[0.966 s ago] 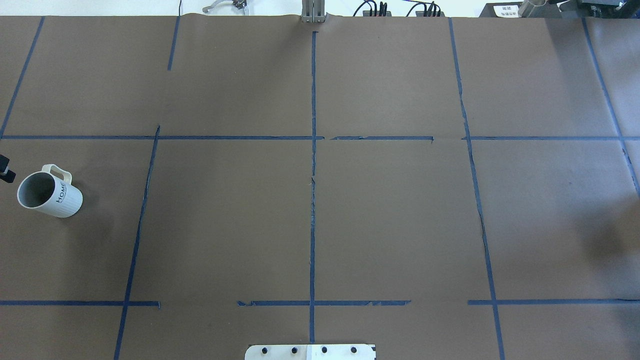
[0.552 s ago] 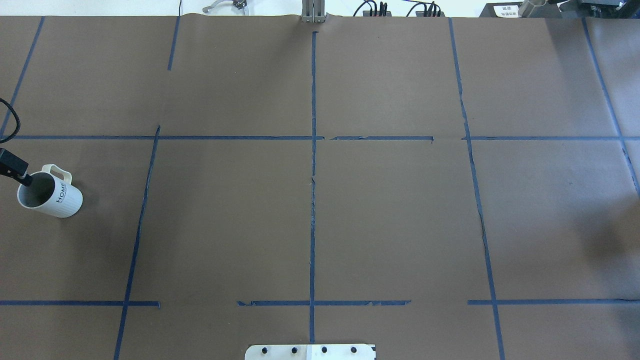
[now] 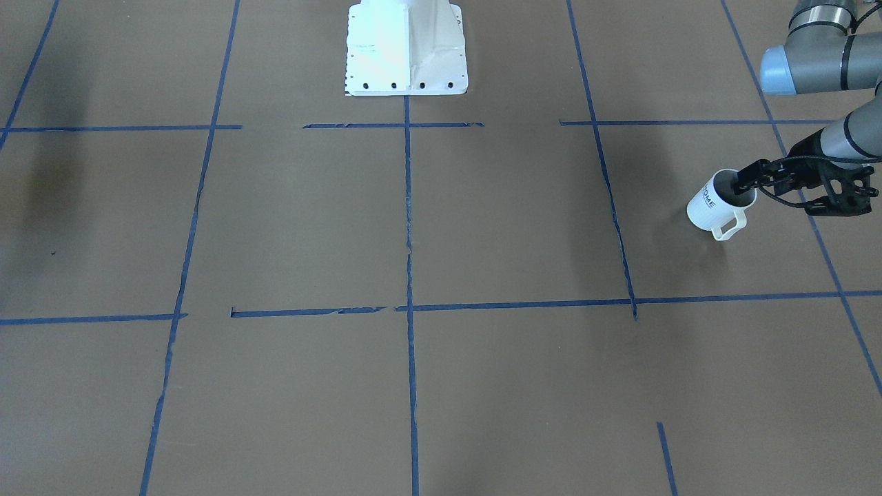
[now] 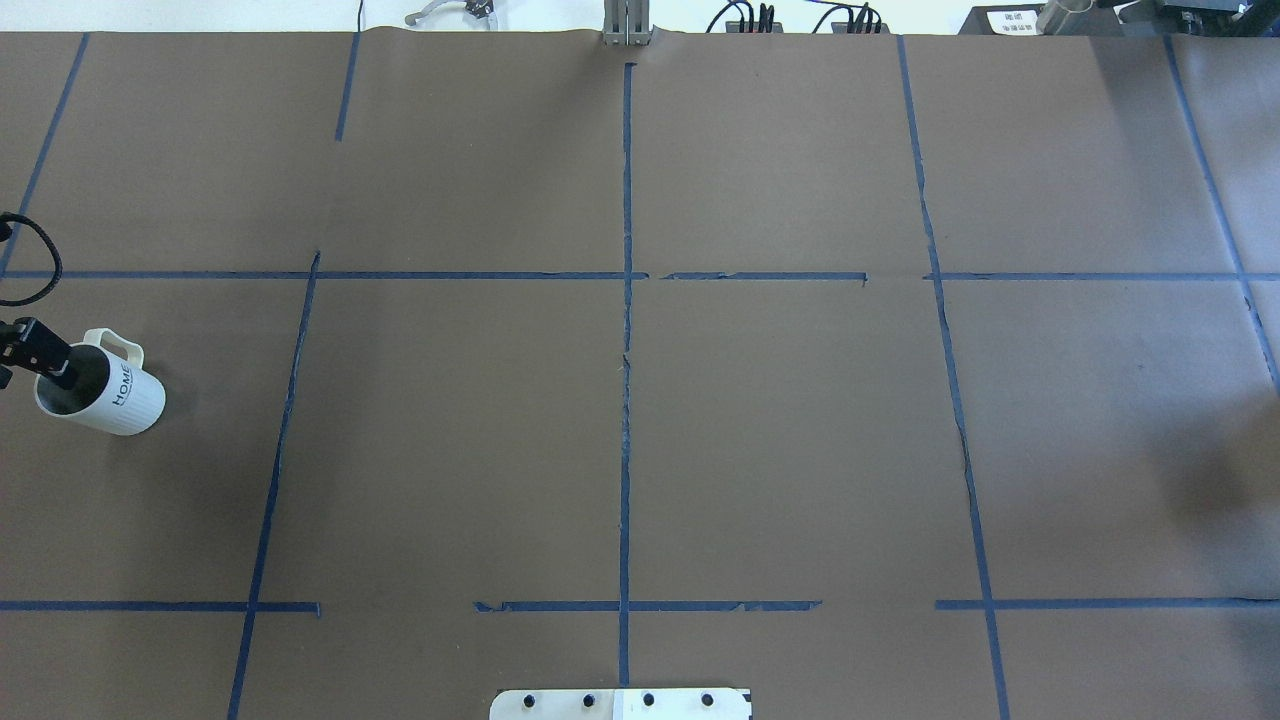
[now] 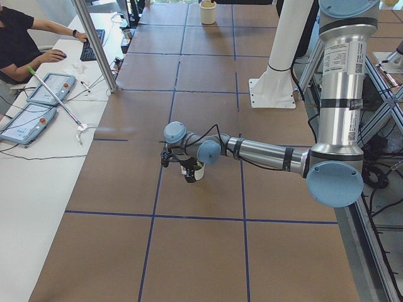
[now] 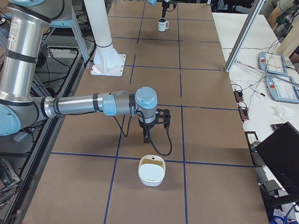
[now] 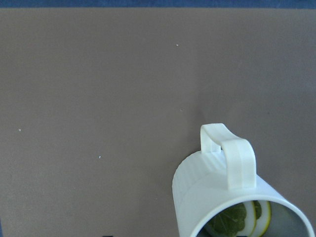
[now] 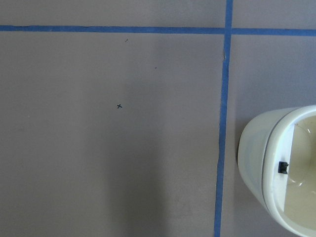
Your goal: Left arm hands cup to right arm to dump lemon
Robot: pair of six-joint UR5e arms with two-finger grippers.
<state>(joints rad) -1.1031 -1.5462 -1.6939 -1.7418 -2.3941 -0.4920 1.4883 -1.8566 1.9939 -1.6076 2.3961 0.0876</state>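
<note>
Left gripper, jaws apart, dips one finger into the upright white HOME cup at the table's left, lemon inside.

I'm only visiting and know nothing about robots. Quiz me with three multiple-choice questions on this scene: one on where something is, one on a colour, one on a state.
1. Seen from overhead, where is the mug?
A) by the left edge
B) in the centre
C) by the right edge

2. What colour are the tape lines on the table?
A) red
B) blue
C) yellow

3. How is the mug placed?
A) lying on its side
B) upside down
C) upright

Answers:
1 A: it stands at the far left, with the left gripper at its rim.
2 B: blue strips cross the brown surface.
3 C: its mouth faces up and its base is on the table.
</note>
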